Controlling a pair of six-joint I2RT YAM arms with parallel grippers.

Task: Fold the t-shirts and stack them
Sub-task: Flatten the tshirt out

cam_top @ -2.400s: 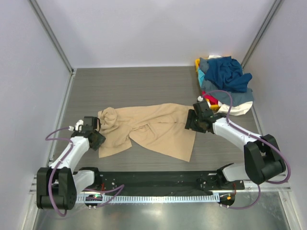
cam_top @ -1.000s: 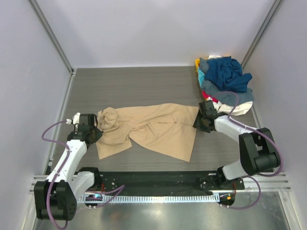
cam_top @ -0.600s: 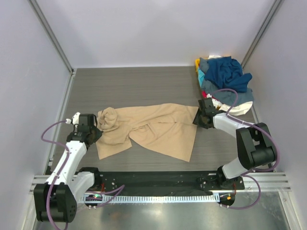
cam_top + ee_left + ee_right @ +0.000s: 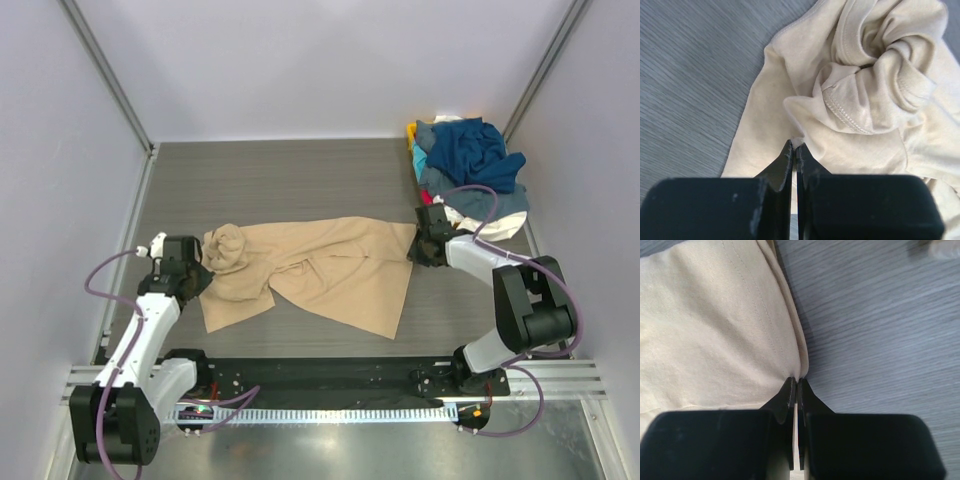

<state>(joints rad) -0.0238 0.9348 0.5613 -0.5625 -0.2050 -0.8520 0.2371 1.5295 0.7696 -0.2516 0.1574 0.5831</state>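
Observation:
A tan t-shirt [image 4: 320, 265] lies spread and rumpled across the middle of the table, bunched at its left end [image 4: 875, 65]. My left gripper [image 4: 197, 277] is at that left end, shut on a pinch of the tan cloth [image 4: 796, 142]. My right gripper [image 4: 415, 243] is at the shirt's right corner, shut on its hemmed edge [image 4: 797, 379]. A heap of other t-shirts [image 4: 470, 170], navy, grey-blue and white with bits of red, teal and yellow, sits at the back right.
The grey wood-grain table [image 4: 280, 180] has side rails: one [image 4: 125, 270] just left of my left arm, one [image 4: 535, 250] near my right arm. A black strip [image 4: 320, 375] runs along the near edge by the arm bases.
My right gripper has closed on the shirt's right corner after reaching slightly toward it. The left gripper has also shut on the left end and risen a little.

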